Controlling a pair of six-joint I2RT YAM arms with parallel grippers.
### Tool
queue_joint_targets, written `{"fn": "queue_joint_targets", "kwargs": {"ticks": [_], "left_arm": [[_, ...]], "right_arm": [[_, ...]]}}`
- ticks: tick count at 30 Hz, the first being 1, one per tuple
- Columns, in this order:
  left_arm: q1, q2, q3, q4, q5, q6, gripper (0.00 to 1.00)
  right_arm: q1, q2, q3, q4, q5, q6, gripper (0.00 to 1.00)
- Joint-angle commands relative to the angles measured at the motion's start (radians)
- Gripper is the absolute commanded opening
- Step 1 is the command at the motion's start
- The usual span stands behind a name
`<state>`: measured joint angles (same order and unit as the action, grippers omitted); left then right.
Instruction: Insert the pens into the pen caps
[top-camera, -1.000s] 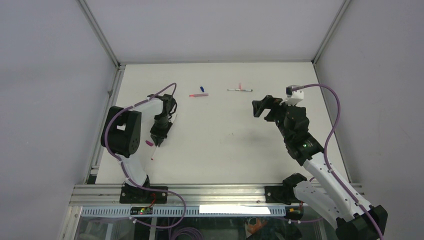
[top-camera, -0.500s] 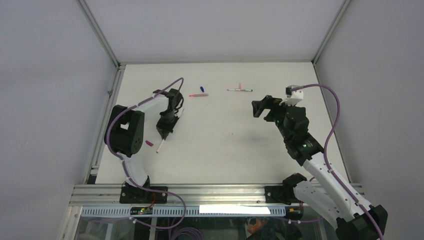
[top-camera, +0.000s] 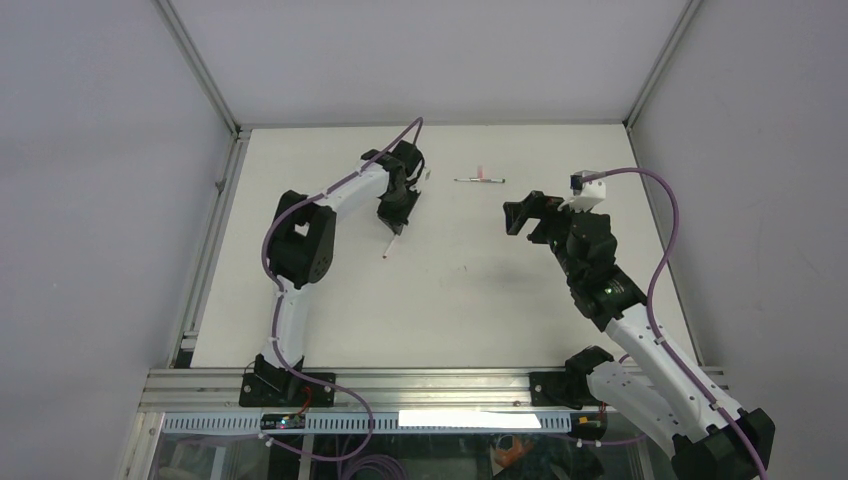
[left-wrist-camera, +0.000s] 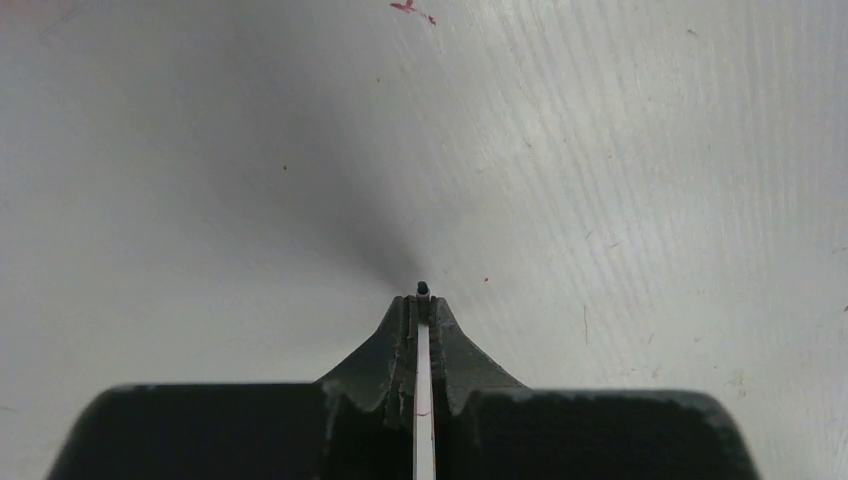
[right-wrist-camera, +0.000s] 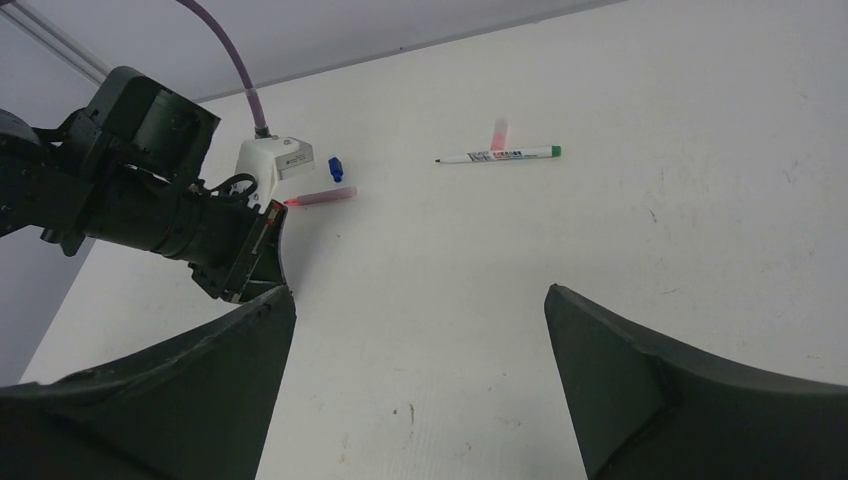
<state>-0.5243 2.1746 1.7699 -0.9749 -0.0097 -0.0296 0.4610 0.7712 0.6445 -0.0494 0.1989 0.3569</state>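
Matte white bench (top-camera: 450, 300), faintly scuffed and grained in the left wrist view, with a small red mark (left-wrist-camera: 405, 6) at the far edge of that view. Left hand (left-wrist-camera: 422, 305): black fingers pressed together, clamped on a thin white pen (left-wrist-camera: 422, 400), whose small dark tip pokes just past the fingertips. In the top view the same pen's barrel sticks out of the hand toward the near edge, tilted; cannot tell if its end touches the bench. Right hand (right-wrist-camera: 417, 300): broad dark tapered fingers spread wide apart, holding nothing, raised over the bench on the right. The right wrist view shows what the top view hides behind the left arm: a stubby blue cap (right-wrist-camera: 336, 168) and, just beside it, a slim pink pen (right-wrist-camera: 322, 197), both lying near the left hand. Farther right a white pen with printed barrel and green end (right-wrist-camera: 497, 155) lies flat, with a small blurry pink cap (right-wrist-camera: 497, 133) just behind it; cannot tell if they touch. The left wrist view shows only the clamped pen and bare bench
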Motion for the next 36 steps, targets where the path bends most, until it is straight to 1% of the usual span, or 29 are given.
{"fn": "queue_joint_targets", "kwargs": {"ticks": [1,3,5,6,8,11,12,14,15,16,18,19,21,22,24,26,28,29,31,33,34,36], "left_arm": [[-0.009,0.031,0.058,0.003,0.036,-0.040,0.01],[-0.012,0.035,0.058,0.004,0.026,-0.044,0.08],[-0.014,0.032,0.055,0.007,0.015,-0.050,0.22],[-0.014,0.027,0.051,0.011,0.013,-0.053,0.27],[-0.014,-0.002,0.030,0.038,-0.032,-0.060,0.34],[-0.014,-0.070,-0.018,0.092,-0.071,-0.070,0.42],[-0.014,-0.101,-0.041,0.111,-0.087,-0.079,0.43],[-0.014,-0.176,-0.098,0.154,-0.145,-0.110,0.46],[-0.014,-0.225,-0.140,0.177,-0.191,-0.140,0.49],[-0.014,-0.274,-0.182,0.194,-0.275,-0.187,0.56],[-0.005,-0.394,-0.282,0.202,-0.451,-0.355,0.74],[0.011,-0.455,-0.351,0.204,-0.470,-0.433,0.83],[0.055,-0.585,-0.481,0.215,-0.439,-0.611,0.97],[0.082,-0.652,-0.548,0.225,-0.418,-0.684,0.99],[0.150,-0.796,-0.675,0.237,-0.359,-0.810,0.99],[0.201,-0.915,-0.786,0.228,-0.362,-0.885,0.99],[0.237,-1.018,-0.883,0.212,-0.379,-0.948,0.94],[0.253,-1.053,-0.932,0.201,-0.378,-0.969,0.89],[0.280,-1.102,-0.977,0.170,-0.381,-1.005,0.83],[0.304,-1.128,-1.024,0.144,-0.392,-1.041,0.73],[0.312,-1.133,-1.041,0.141,-0.395,-1.054,0.70],[0.328,-1.141,-1.065,0.128,-0.407,-1.086,0.70]], "right_arm": [[0.007,-0.015,0.002,0.038,0.022,-0.013,0.99],[0.007,-0.016,-0.001,0.041,0.023,-0.013,1.00],[0.011,-0.016,-0.004,0.042,0.025,-0.013,0.99],[0.013,-0.016,-0.006,0.042,0.025,-0.013,1.00],[0.015,-0.017,-0.007,0.042,0.025,-0.016,0.99],[0.019,-0.019,-0.010,0.042,0.022,-0.019,1.00],[0.019,-0.019,-0.011,0.042,0.021,-0.019,1.00],[0.019,-0.020,-0.013,0.042,0.022,-0.020,0.99],[0.020,-0.020,-0.013,0.042,0.023,-0.021,1.00],[0.021,-0.020,-0.014,0.042,0.026,-0.024,0.99],[0.023,-0.021,-0.015,0.042,0.032,-0.023,1.00],[0.026,-0.020,-0.019,0.068,0.036,-0.024,1.00],[0.035,-0.016,-0.024,0.089,0.042,-0.024,1.00],[0.039,-0.014,-0.029,0.097,0.045,-0.025,1.00],[0.051,-0.013,-0.034,0.109,0.055,-0.030,1.00],[0.063,-0.013,-0.036,0.112,0.066,-0.034,1.00],[0.078,-0.013,-0.037,0.118,0.075,-0.038,1.00],[0.082,-0.012,-0.039,0.123,0.076,-0.039,1.00],[0.088,-0.013,-0.041,0.128,0.078,-0.041,1.00],[0.090,-0.015,-0.042,0.128,0.079,-0.042,1.00],[0.092,-0.016,-0.042,0.126,0.078,-0.041,1.00],[0.091,-0.017,-0.039,0.122,0.075,-0.042,1.00]]}}
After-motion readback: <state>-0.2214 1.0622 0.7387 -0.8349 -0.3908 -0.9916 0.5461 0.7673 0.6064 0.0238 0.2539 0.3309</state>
